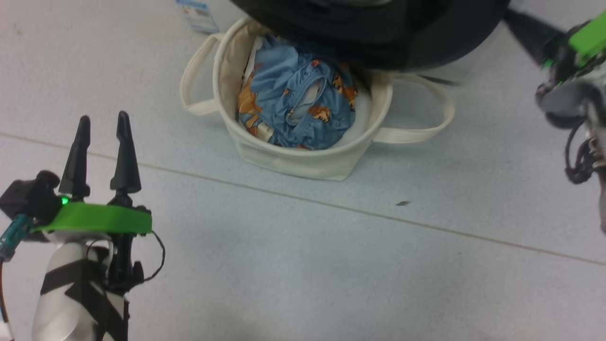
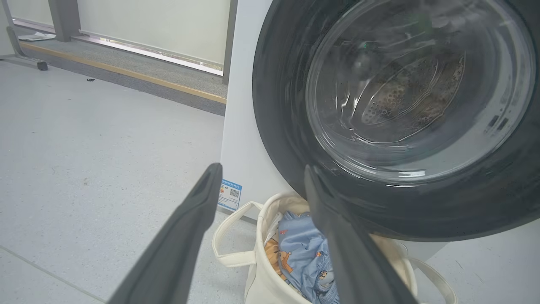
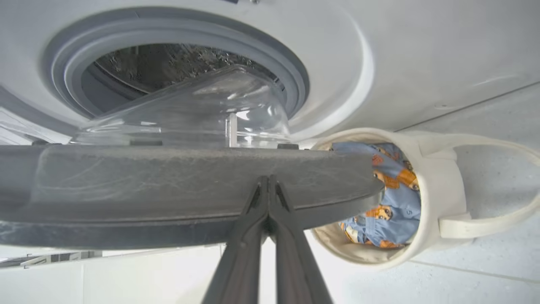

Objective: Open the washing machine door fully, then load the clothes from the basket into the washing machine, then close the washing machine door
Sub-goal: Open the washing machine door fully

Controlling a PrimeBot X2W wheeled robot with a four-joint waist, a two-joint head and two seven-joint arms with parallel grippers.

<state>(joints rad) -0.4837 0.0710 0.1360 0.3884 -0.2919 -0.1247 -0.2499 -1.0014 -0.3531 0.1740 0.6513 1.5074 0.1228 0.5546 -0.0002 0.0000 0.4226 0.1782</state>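
The right gripper (image 3: 268,181) is pressing its fingers together on nothing, their tips sitting at the edge of the washing machine door (image 3: 126,190), which is standing partly open from the washing machine (image 3: 400,50). The left gripper (image 1: 104,118) is hovering spread and empty above the floor (image 1: 331,265), near the basket (image 1: 303,163). The clothes (image 1: 293,94) are lying inside it, beneath the door.
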